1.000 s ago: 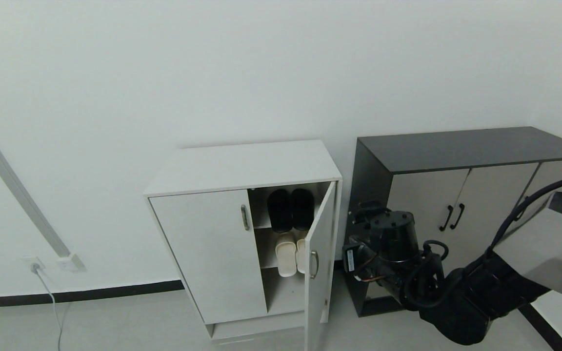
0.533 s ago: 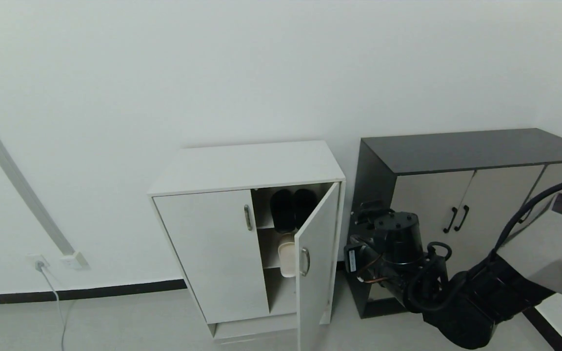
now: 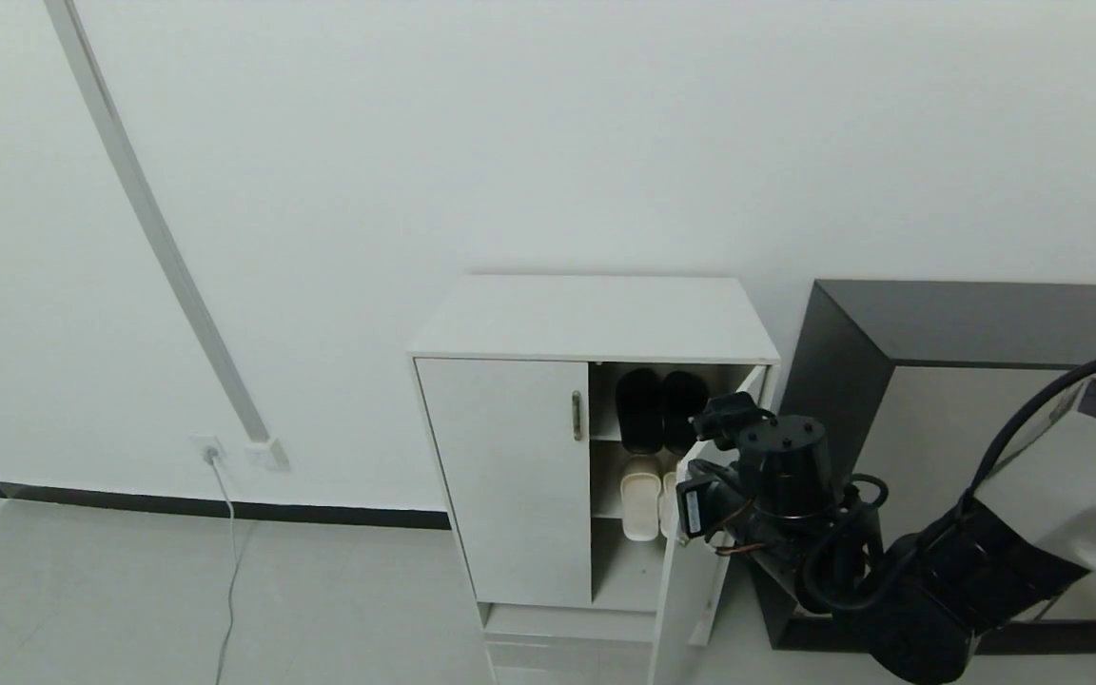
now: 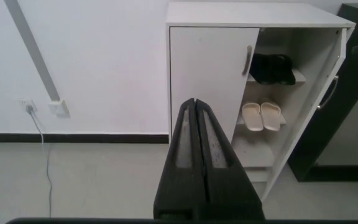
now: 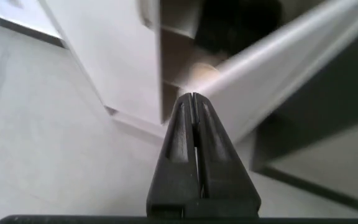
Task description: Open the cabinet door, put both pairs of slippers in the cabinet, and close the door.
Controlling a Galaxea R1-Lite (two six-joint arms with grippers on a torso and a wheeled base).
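A: Black right gripper (image 5: 193, 96), what is it doing?
B: Pressing its fingers together beside the open cabinet door (image 3: 686, 590); the left gripper (image 4: 195, 101) is also shut, but away from the door.
A: And inside?
B: Sitting high in the cabinet (image 3: 596, 319) are the black slippers (image 3: 659, 411), cream slippers (image 3: 641, 483) just beneath.

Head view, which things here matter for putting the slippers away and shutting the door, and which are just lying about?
For the job: white cabinet, open door, black slippers, cream slippers, right gripper.
Lying about: dark cabinet, wall socket, cable, wall conduit.
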